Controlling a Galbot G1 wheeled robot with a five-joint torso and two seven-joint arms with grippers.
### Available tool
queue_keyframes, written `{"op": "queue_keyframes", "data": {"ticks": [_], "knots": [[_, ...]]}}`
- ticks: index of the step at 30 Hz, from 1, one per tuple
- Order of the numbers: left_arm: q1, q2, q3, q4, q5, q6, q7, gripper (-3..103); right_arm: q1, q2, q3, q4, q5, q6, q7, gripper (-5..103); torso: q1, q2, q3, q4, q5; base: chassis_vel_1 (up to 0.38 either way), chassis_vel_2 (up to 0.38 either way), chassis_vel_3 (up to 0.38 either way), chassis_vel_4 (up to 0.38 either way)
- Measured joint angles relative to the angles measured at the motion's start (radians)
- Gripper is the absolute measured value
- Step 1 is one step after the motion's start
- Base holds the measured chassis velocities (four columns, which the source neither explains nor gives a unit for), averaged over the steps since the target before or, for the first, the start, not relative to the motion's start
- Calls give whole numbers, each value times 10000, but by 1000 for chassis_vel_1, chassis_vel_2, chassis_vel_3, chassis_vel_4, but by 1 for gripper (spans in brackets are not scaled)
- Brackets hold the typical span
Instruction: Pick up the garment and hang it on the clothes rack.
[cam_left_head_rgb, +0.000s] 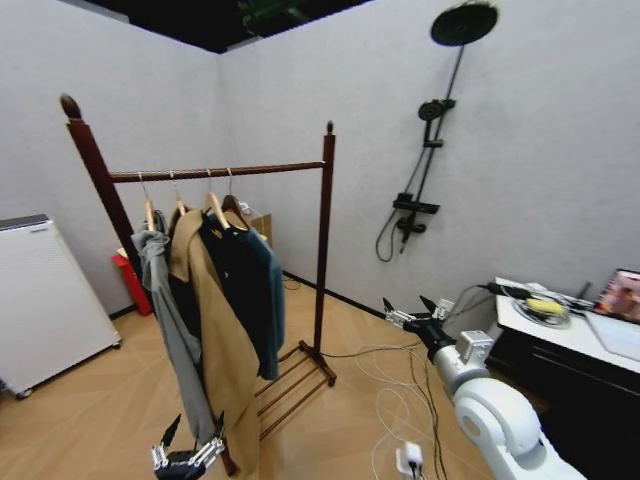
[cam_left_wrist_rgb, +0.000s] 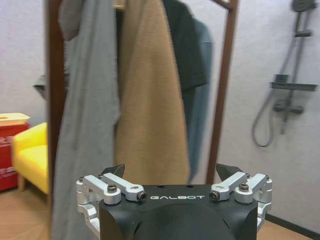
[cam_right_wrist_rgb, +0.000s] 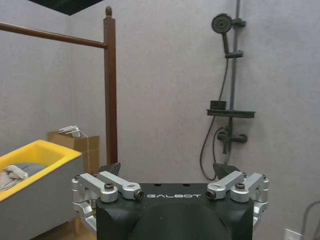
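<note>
The jacket (cam_left_head_rgb: 262, 285) is seen hung at the rack (cam_left_head_rgb: 325, 250) bar's left end; both empty pincers, left (cam_left_head_rgb: 186, 455) and right (cam_left_head_rgb: 412, 310), are held open, best kept clear.

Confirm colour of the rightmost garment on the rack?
Dark teal-blue garment, clearest in the head view.

A long tan coat (cam_left_head_rgb: 215, 330) hangs beside a grey hooded jacket (cam_left_head_rgb: 170, 320). Right of the coat, a black shower set (cam_left_head_rgb: 430, 150) is mounted on the wall. Left stands a white cabinet (cam_left_head_rgb: 45, 300); behind, a red box (cam_left_head_rgb: 128, 280).
</note>
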Motion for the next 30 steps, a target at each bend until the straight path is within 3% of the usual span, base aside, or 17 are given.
{"op": "queue_keyframes", "data": {"ticks": [10,12,16,30], "knots": [[-1,1,0,0,0,0,-2,100,76,-50,-113,-31,-11,41,-37,100,11,-6,3,0,-3,-106,-144,-159,-76],[-1,-1,0,0,0,0,-2,100,91,-24,-226,-42,-36,81,-36,100,17,-9,6,11,7,-148,-69,-61,-159],[-1,0,0,0,0,0,-2,100,63,50,-301,-46,-95,44,-38,100,14,-8,4,0,2,-153,-89,-105,-154],[0,0,0,0,0,0,-2,100,52,186,-357,-184,-212,42,-93,100,7,-5,2,1,3,-80,-182,-174,-81]]}}
